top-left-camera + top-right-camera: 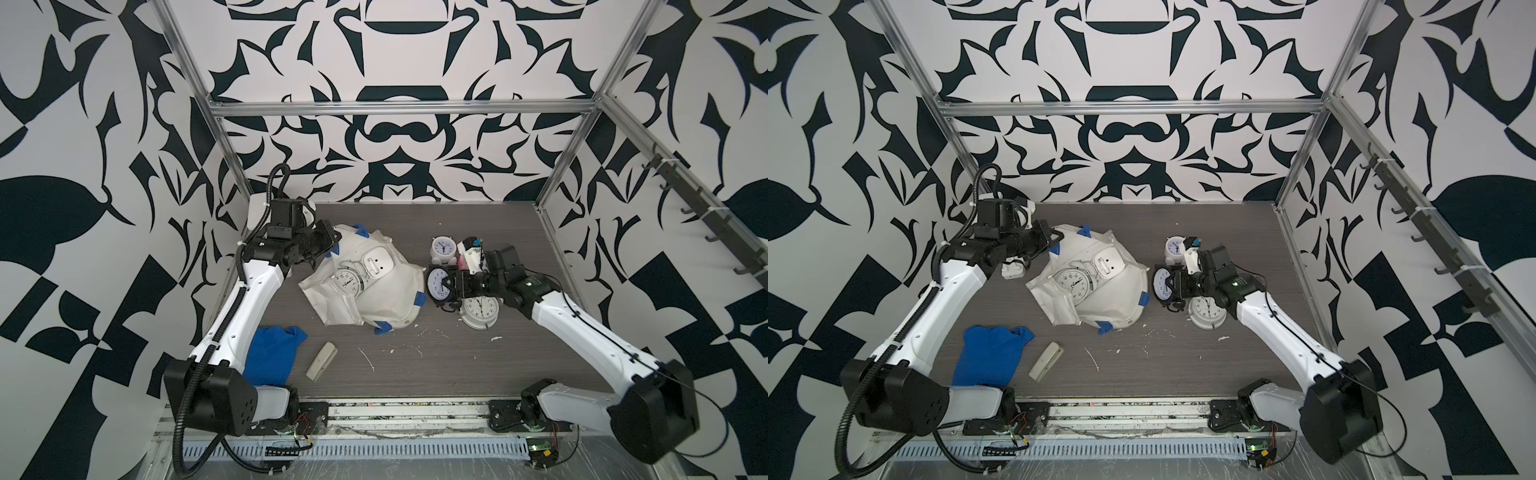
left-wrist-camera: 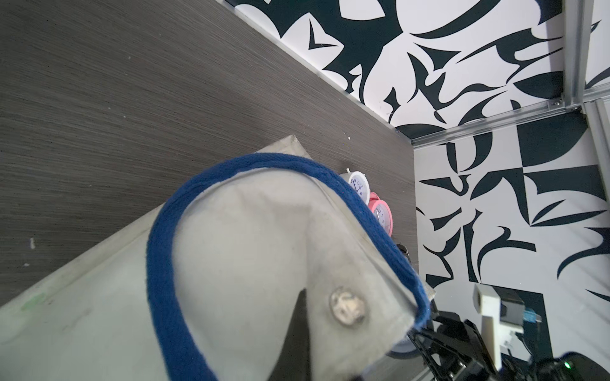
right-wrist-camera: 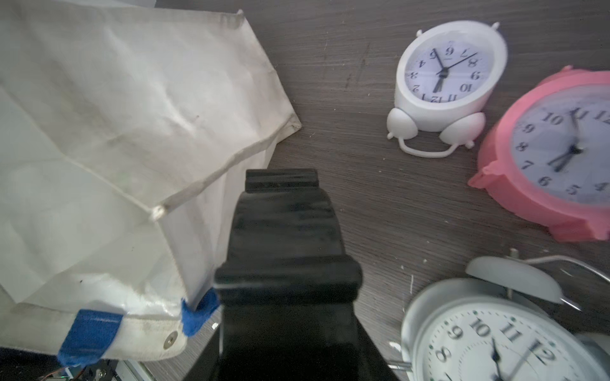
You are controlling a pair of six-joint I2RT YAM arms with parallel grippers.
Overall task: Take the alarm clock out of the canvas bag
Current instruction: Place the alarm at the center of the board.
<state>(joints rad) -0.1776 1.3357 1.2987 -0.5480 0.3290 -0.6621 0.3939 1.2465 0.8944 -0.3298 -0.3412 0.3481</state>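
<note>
Alarm clock, dark case, pale dial: outside the bag, just right of centre in both top views, upright, clamped in the right tool, whose jaws stand partly spread around its case. Canvas bag, off-white with blue patches at the rim: slumped at the centre of the bench, just left of the held clock. Its upper-left rim is pinched in the left tool, jaws closed tight on the cloth, and the blue strap handle loops across the left wrist view. In the bag's open mouth: a silver twin-bell clock, face up, and a white square-cased clock, back up. Right of the bag: a small white clock, a pink clock beside it, and a large white round clock lying face up just below the held one. Lower left of frame: a blue cloth and a beige oblong item.
</note>
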